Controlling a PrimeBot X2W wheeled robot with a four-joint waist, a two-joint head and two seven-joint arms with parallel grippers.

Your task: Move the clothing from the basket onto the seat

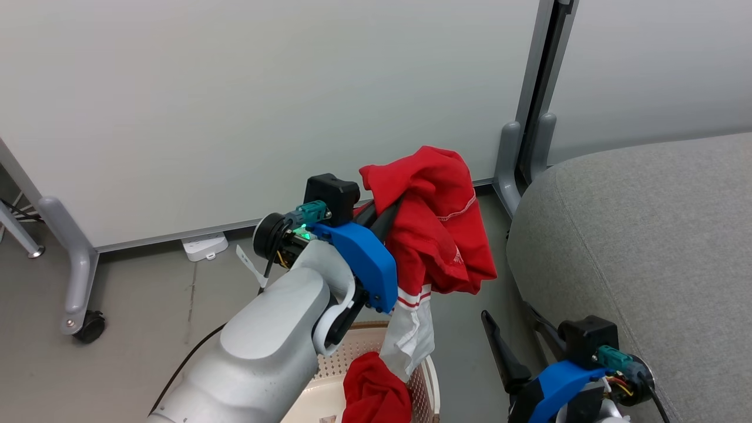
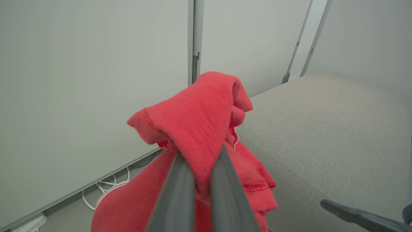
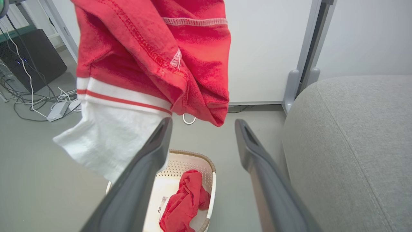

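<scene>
1. Head view: the left gripper (image 1: 389,216) is raised above the basket (image 1: 335,370). Its dark fingers are closed on a red garment (image 1: 437,235), which is bunched over the fingertips and hangs in the air. The garment's white band (image 1: 411,335), edged with thin red stripes, hangs down over the basket. A second red garment (image 1: 373,392) lies crumpled inside the basket. The grey seat (image 1: 646,247) stands to the right, and the held garment is near its rounded edge but apart from it. The right gripper (image 1: 505,311) sits low between basket and seat with its fingers spread and nothing held.

2. Left wrist view: the two grey fingers stand close together, pinching a fold of the red garment, and the fabric drapes over and around them. The seat's broad top spreads out to the right. One finger of the other gripper pokes in at the lower right corner. White cables (image 2: 106,188) lie on the floor along the base of the wall panel.

3. Right wrist view: the fingers stand wide apart with nothing between them. The held garment hangs above them, its white band at the left. Below, the basket shows between the fingers, holding the second red garment and a small label (image 3: 163,203). The seat is just to the right.
</scene>
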